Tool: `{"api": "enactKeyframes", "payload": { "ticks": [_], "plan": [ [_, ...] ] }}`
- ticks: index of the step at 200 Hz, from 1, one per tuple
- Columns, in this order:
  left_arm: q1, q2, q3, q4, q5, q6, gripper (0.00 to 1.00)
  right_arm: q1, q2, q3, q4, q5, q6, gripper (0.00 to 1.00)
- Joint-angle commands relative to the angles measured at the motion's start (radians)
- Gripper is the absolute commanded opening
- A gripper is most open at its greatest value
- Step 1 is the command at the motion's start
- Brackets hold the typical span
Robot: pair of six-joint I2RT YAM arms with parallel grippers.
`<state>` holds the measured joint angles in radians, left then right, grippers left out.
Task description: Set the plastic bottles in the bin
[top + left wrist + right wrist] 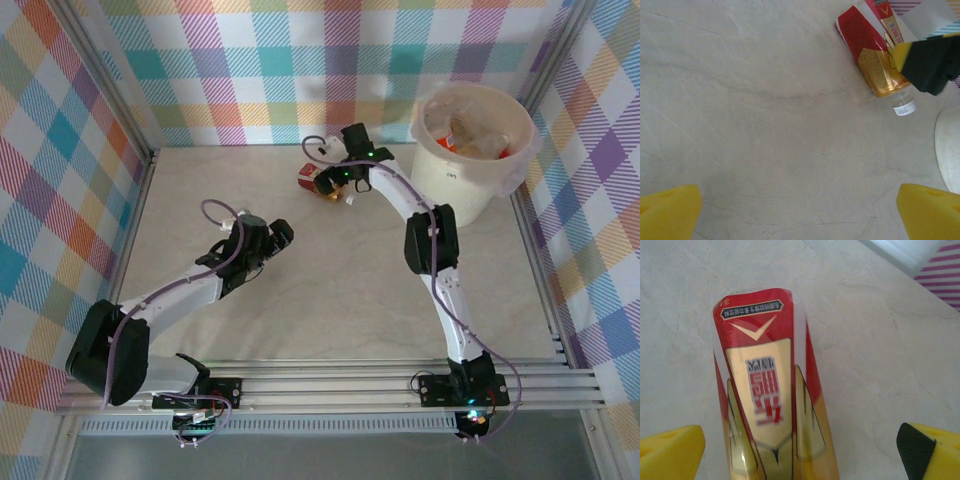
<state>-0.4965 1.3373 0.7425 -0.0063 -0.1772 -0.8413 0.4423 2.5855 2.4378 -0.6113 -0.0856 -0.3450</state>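
The left gripper (280,236) (800,212) hangs over the bare table (200,190), left of centre, jaws wide apart and empty. A bottle (308,180) (870,55) (767,390) with a red-and-gold label lies on its side near the far edge. The right gripper (324,182) (800,450) straddles it, jaws spread, a gap on each side. The bin (470,190) stands upright at far right, with bottles (465,138) inside.

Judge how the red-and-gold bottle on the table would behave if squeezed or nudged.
The red-and-gold bottle lies on its side, so a nudge would probably roll it. Its glossy label looks slippery. Clear plastic near the white cap may dent when squeezed.
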Motion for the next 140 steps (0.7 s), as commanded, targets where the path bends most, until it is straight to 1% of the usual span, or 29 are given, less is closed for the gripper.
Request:
{"api": "enactKeyframes", "payload": {
  "ticks": [1, 22, 41, 76, 82, 89, 102, 117, 140],
  "plan": [
    [0.012, 0.024, 0.024, 0.069, 0.018, 0.037, 1.0, 0.022, 0.072, 0.119, -0.129, 0.021, -0.071, 0.98],
    [0.012, 0.034, 0.022, 0.092, 0.031, 0.047, 1.0, 0.04, 0.097, 0.133, -0.126, 0.039, -0.115, 0.98],
    [0.012, 0.033, 0.02, 0.097, 0.035, 0.055, 1.0, 0.053, 0.108, 0.133, -0.132, 0.043, -0.143, 0.96],
    [0.012, -0.003, -0.016, 0.12, 0.043, 0.054, 1.0, 0.058, 0.104, 0.131, -0.119, 0.053, -0.105, 0.88],
    [0.013, -0.008, -0.024, 0.128, 0.051, 0.057, 1.0, 0.057, 0.101, 0.128, -0.107, 0.072, -0.088, 0.76],
    [0.012, -0.008, -0.028, 0.133, 0.066, 0.067, 1.0, 0.058, 0.098, 0.121, -0.097, 0.096, -0.064, 0.7],
    [0.012, -0.004, -0.022, 0.123, 0.102, 0.084, 1.0, 0.059, 0.084, 0.105, -0.086, 0.113, -0.046, 0.66],
    [0.011, -0.006, -0.023, 0.126, 0.131, 0.083, 1.0, 0.06, 0.052, 0.075, -0.087, 0.098, -0.031, 0.61],
    [0.007, -0.022, -0.035, 0.149, 0.167, 0.089, 1.0, 0.061, -0.046, -0.023, -0.056, 0.102, 0.011, 0.55]
  ]
}}
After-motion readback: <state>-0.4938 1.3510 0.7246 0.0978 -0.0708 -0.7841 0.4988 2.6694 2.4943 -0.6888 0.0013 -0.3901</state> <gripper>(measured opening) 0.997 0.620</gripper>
